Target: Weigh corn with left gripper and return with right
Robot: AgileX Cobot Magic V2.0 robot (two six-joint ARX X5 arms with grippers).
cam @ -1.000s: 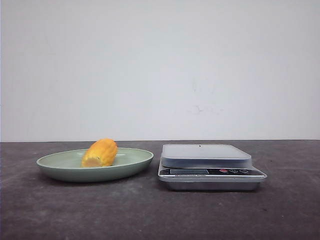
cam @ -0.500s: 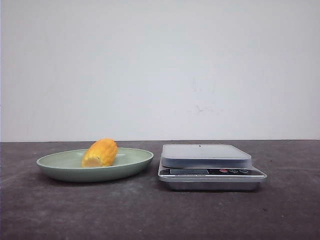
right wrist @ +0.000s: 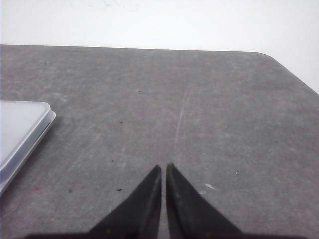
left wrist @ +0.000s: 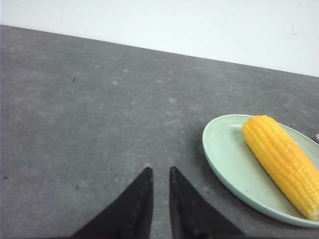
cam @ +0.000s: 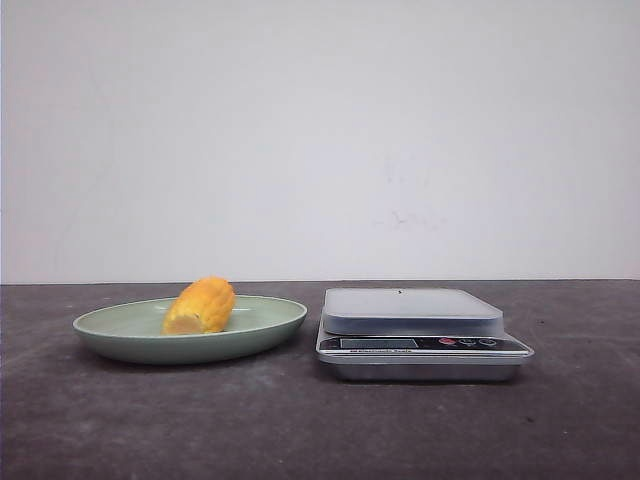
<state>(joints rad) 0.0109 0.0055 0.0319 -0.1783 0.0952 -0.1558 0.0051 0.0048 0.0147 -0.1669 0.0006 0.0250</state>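
Yellow-orange, the corn [cam: 201, 305] is seen from the front lying in a green plate [cam: 270, 322], left of a scale [cam: 420, 335]; its long axis runs far to near, the paler cut end nearer.

From the left wrist, the cob [left wrist: 282, 162] appears stiff, light and ribbed but round, likely to roll; a hold across its middle is judged best. The left gripper [left wrist: 158, 173] is nearly closed, empty.

From the right wrist, the right gripper [right wrist: 163, 168] is almost closed, holding nothing.
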